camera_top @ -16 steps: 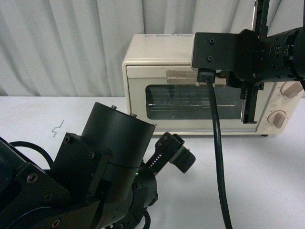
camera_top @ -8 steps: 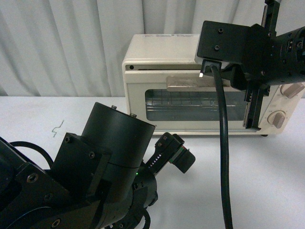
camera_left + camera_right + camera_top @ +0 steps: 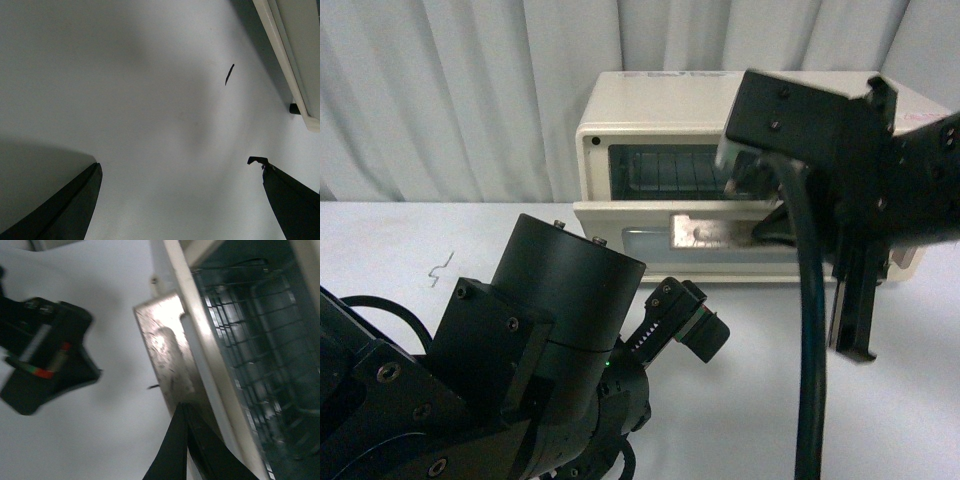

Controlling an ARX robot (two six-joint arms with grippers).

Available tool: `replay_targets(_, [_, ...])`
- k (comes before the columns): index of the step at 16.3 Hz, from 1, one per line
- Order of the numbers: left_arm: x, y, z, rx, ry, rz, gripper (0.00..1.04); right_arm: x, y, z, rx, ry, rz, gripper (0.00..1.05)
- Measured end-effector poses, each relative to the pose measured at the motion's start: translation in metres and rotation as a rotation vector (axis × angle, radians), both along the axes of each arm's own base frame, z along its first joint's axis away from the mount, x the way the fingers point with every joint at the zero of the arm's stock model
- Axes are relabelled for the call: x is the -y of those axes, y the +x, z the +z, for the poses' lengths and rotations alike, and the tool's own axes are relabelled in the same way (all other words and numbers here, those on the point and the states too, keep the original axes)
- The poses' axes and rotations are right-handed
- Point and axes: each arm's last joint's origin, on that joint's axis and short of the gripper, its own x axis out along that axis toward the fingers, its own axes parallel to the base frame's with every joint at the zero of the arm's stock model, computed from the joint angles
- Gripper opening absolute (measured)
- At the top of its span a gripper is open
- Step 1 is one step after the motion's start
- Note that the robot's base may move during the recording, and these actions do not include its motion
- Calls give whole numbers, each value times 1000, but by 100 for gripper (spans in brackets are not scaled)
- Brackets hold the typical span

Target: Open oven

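The oven (image 3: 650, 110) sits at the upper centre-right of the front view, at the back of the white bench (image 3: 420, 240), in front of a pale pleated curtain (image 3: 460, 90). Its door (image 3: 620, 240) hangs partly open, tipped forward from the top. The dark cavity shows above it, with the wire rack (image 3: 660, 170) inside. The handle (image 3: 710, 232) lies across the door's outer face, just left of the right arm, which fills the right of the frame. A black cable (image 3: 812, 330) hangs from that arm to the bottom edge.

In the right wrist view the handle shows as a shiny plate in mid-frame, with the rack to its right. The right tool (image 3: 185, 415) is at the plate's lower end. Its dark fingers (image 3: 172, 455) are drawn narrow, almost together, and seem to pinch the handle's end. The picture is blurred there, so the contact is not sharp.

The left arm (image 3: 520, 350) takes up the lower left of the front view. In the left wrist view the left tool (image 3: 180, 200) is spread wide. Its fingers (image 3: 70, 210) sit at the two lower corners with bare bench between them, holding nothing. The oven's base edge crosses the upper right corner of that view.
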Motion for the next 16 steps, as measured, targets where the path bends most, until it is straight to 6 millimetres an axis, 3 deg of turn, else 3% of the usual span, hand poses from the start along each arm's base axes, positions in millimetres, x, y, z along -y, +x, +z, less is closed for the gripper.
replay_targets(3, [0,0,0,0,1,-5,98,-6,-10,-9,-70,32,12,2])
replay_targets(5, [0,0,0,1,2,-2,98,-6,-11,-3,-64,55,2,2])
replay_targets(11, [0,0,0,1,2,-3,98,2,-12,60,79,147,-3,2])
replay_targets(15, [0,0,0,1,2,-3,98,21,-13,83,144,153,-41,3])
replay_targets(16, [0,0,0,1,2,-2,98,23,-16,108,254,158,-45,35])
